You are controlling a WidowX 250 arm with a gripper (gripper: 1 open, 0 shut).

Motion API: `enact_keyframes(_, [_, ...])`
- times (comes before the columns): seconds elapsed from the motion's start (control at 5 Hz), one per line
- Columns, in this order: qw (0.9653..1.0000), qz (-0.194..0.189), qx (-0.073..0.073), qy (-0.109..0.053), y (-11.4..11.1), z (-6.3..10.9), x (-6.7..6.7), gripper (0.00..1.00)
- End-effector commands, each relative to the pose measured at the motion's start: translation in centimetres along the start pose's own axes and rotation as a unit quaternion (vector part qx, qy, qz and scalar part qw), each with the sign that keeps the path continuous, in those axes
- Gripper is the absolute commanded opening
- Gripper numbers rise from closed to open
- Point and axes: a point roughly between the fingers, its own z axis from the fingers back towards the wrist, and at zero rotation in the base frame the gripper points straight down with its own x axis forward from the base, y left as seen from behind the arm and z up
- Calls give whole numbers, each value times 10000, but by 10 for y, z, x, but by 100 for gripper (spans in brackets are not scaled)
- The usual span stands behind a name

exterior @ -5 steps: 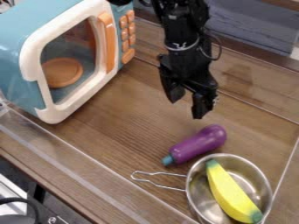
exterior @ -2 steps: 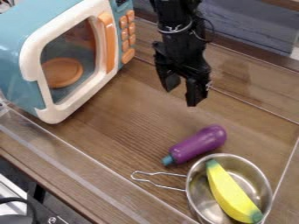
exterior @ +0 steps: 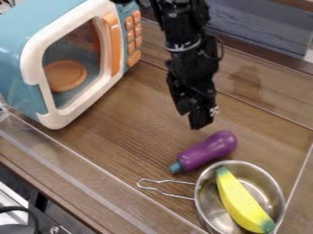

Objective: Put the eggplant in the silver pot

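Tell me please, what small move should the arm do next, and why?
Probably open the jaws and lower toward the eggplant. The gripper hangs above it, jaws shut on nothing, while the eggplant lies untouched on the table beside the silver pot, which already holds a yellow banana toy.

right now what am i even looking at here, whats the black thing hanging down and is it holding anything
The black thing is a robot arm, and the part at its tip is its gripper, a two-fingered claw for picking things up. There is a single picture, taken by a camera looking down at a wooden table from the front. The claw is shut and empty, hanging above the wood. Below it lies a purple toy eggplant, untouched. Just beside that, at the near edge, sits a silver pot with a wire handle and a yellow toy banana inside. On the left stands a teal toy microwave with its door closed.
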Motion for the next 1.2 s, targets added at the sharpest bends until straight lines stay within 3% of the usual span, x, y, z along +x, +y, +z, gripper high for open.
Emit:
enact_keyframes(0.0, [9983, -567, -76, -63, -9, -2, 1, 100])
enact_keyframes(0.4, [9955, -925, -191, 20, -15, -11, 17, 100])
enact_keyframes(0.8, [9926, -1170, -275, 153, -19, -45, 7, 100])
enact_keyframes(1.0, [9909, -1297, -316, 161, -17, -46, -4, 100])
